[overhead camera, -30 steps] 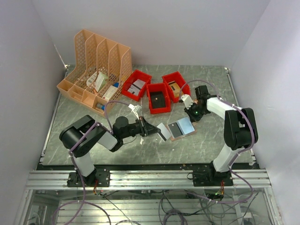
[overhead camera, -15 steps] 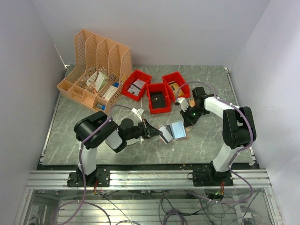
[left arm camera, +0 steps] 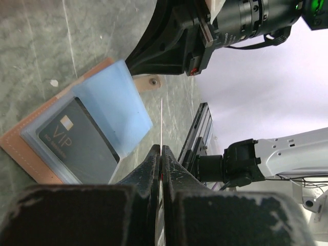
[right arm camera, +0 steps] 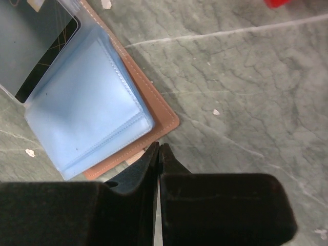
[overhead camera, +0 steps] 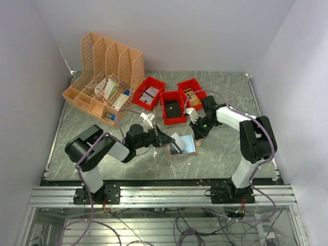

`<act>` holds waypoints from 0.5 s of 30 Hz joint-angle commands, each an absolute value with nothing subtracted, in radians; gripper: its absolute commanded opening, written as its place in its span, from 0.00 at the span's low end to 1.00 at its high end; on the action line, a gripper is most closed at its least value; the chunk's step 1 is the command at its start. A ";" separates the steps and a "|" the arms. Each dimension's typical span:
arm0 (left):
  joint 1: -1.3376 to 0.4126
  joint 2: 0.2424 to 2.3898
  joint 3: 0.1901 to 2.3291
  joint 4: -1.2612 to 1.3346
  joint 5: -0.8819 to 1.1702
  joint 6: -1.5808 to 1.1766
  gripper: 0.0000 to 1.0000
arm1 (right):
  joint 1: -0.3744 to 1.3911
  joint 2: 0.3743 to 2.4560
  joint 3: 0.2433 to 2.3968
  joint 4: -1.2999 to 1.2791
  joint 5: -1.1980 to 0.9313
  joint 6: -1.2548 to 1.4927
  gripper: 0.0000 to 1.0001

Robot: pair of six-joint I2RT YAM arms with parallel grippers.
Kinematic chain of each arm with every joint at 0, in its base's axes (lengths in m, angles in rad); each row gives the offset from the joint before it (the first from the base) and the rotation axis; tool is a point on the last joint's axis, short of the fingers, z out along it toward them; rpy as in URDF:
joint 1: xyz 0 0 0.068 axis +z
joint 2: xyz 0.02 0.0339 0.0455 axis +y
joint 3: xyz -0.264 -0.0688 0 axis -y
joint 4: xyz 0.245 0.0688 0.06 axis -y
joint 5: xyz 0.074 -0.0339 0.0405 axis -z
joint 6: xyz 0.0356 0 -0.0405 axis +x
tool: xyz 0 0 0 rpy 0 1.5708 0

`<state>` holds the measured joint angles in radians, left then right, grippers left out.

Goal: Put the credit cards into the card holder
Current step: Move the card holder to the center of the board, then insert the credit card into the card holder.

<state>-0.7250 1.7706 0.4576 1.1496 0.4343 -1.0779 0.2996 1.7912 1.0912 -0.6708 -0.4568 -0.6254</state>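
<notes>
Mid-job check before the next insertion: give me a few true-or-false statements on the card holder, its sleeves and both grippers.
1. The card holder lies open on the marbled table. True.
2. A dark VIP card sits in one of its clear blue sleeves. True.
3. The left gripper is empty. False: it is shut on a credit card, seen edge-on.
4. The right gripper is wide open above a red bin. False: it is shut, right at the card holder's edge.

Grey-green marble table (overhead camera: 225,154), orange lattice file rack (overhead camera: 105,77) back left, three red bins (overhead camera: 175,121) back centre, pink card holder (overhead camera: 188,144) lying open mid-table, blue sleeves up.
</notes>
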 commanded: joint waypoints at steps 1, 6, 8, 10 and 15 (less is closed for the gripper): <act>-0.688 1.703 0.468 1.028 0.475 -1.018 0.07 | 0.255 1.707 1.112 -0.634 -0.487 -0.597 0.08; -0.662 1.695 0.494 0.998 0.532 -1.022 0.07 | 0.191 1.643 1.103 -0.623 -0.638 -0.564 0.24; -0.657 1.690 0.511 0.968 0.540 -1.006 0.07 | 0.175 1.651 1.112 -0.651 -0.748 -0.558 0.32; -0.655 1.682 0.527 0.924 0.543 -0.988 0.07 | 0.171 1.680 1.122 -0.694 -0.833 -0.555 0.43; -0.650 1.674 0.539 0.875 0.544 -0.962 0.07 | 0.186 1.767 1.139 -0.745 -0.795 -0.557 0.99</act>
<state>-0.6601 1.6997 0.5159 0.9234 0.5121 -1.0039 0.1741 1.7111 1.1213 -0.6899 -0.7574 -0.5594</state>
